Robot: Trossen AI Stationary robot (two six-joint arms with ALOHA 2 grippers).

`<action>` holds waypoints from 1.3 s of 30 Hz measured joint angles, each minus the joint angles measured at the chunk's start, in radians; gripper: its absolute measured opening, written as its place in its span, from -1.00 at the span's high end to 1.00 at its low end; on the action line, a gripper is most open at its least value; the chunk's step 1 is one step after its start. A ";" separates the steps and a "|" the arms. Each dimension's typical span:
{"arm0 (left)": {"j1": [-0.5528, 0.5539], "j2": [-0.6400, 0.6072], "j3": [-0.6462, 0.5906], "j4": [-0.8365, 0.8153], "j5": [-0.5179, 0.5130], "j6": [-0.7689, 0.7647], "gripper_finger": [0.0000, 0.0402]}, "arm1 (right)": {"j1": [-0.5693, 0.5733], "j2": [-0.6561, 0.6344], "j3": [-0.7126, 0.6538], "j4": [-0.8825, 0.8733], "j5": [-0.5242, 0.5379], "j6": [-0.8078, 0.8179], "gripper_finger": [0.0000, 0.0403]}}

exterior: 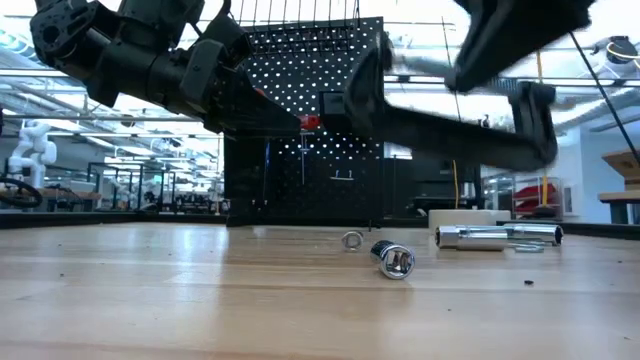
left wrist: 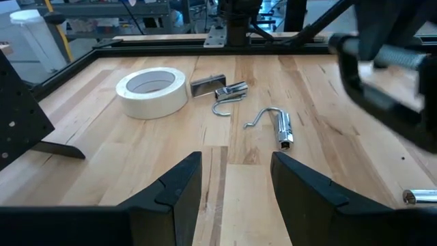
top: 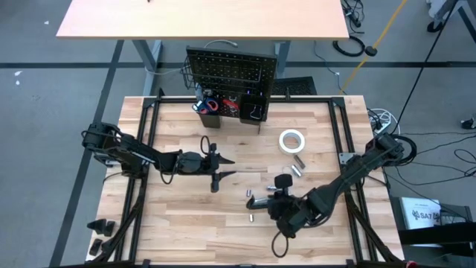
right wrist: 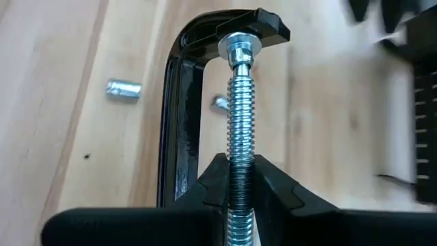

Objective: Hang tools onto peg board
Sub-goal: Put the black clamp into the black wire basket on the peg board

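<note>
The black peg board [top: 230, 68] stands upright at the table's far edge, with black bins [top: 253, 109] along its lower edge and several tools in them. My right gripper [top: 274, 199] is shut on a black C-clamp [right wrist: 174, 116] above the near middle of the table; the clamp also shows in the low view [exterior: 440, 130]. My left gripper [top: 230, 167] is open and empty over the table's middle left, its fingers [left wrist: 179, 188] pointing toward the right edge. A white tape roll [top: 292, 140] lies flat on the table. My right gripper pinches the C-clamp's silver threaded screw [right wrist: 235, 154] between its two fingers. The screw runs forward along the fingers to the clamp's far jaw [right wrist: 263, 24]. The clamp is lifted clear of the table and lies roughly level, slightly tilted [exterior: 440, 130].
Silver sockets [top: 297, 165] and metal hooks [left wrist: 263, 116] lie right of the table's middle, near the tape roll [left wrist: 151, 90]. Small silver bits [top: 251, 217] lie under and beside the clamp. A black frame [top: 342, 141] runs along the table's sides.
</note>
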 joint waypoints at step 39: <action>-0.001 0.000 0.000 -0.026 -0.034 -0.035 0.12 | -0.288 -0.002 0.760 -0.164 0.406 -0.544 0.85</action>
